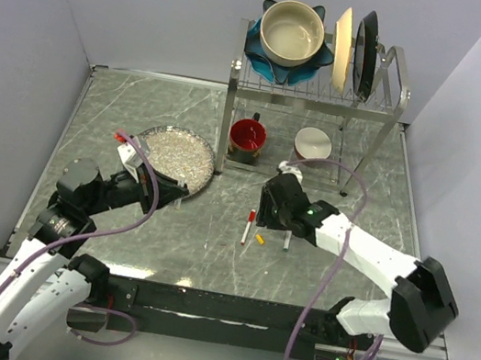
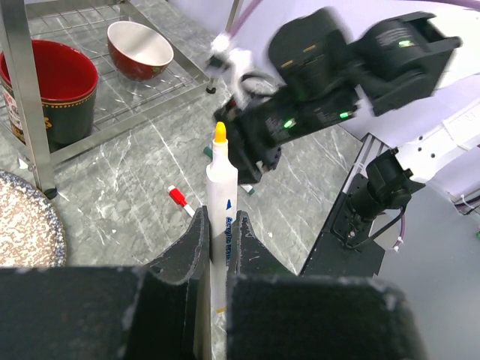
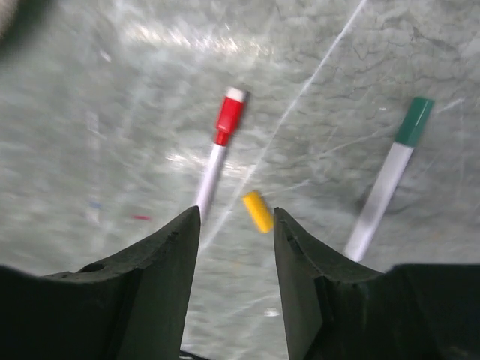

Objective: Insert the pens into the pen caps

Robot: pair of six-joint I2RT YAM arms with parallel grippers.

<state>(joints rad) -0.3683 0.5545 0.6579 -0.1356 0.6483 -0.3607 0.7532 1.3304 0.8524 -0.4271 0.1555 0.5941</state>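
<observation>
Your left end effector [image 2: 221,225] is squeezing the yellow pen [image 2: 222,187] tight. The pen is standing almost straight up, with its bare yellow tip on top. Your right end effector [image 3: 235,215] is hanging just over the yellow cap [image 3: 258,211]. Its jaws are partly apart and are holding nothing. The cap is lying on the table [image 1: 141,107], near the middle and a bit toward the near edge. The red pen [image 3: 217,150] is lying just beside it, and the green pen [image 3: 386,180] is on its other side, a little farther off. Both look like they are wearing their caps, so I think only the yellow one is left.

Here is what could be going wrong next. The cap is tiny and round, so a jaw bumping it could be sending it rolling away. The red pen is so close that you could be pinching it or pushing it too. If you are grabbing the cap crooked, its hole will not be facing the pen tip. The pen could also be tipping in its grip when you push the cap on. The right wrist view is a bit blurry, so go slowly.

The table is grey-green like marble, smooth and shiny, so small things are likely sliding easily on it. A speckled plate [image 1: 174,157] is sitting toward the left. A wire rack [image 1: 228,122] is standing at the far edge, with a red mug [image 1: 248,138] and a small bowl [image 1: 312,141] under it. More bowls and plates are sitting on top. Plain pale walls are closing in three sides.
</observation>
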